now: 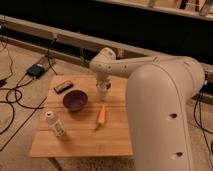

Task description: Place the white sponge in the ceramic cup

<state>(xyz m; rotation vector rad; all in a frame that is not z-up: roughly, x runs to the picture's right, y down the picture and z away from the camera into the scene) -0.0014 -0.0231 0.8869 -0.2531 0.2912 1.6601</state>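
One arm over a wooden table, gripper at the cup

Room: beige carpeted floor [20, 125] with black cables [15, 97] trailing across it at left, and a small dark box with a blue patch [36, 70] lying among them. A long pale rail [65, 35] runs along the dark back wall.

Surface: square light-wood table [85, 137], planks visible. The bulky white robot arm [155, 100] fills the right side and reaches left over the far edge.

Objects: dark purple round bowl [75, 100] near centre; white capped bottle [55, 125] upright, front left; orange carrot-shaped thing [101, 115] lying beside the bowl; small flat dark block [63, 87] at rear left.

The gripper [103, 86] hangs directly above the small white ceramic cup [103, 94], seemingly touching its rim. Jaw state: cannot tell. White sponge: not distinguishable. No legible writing.
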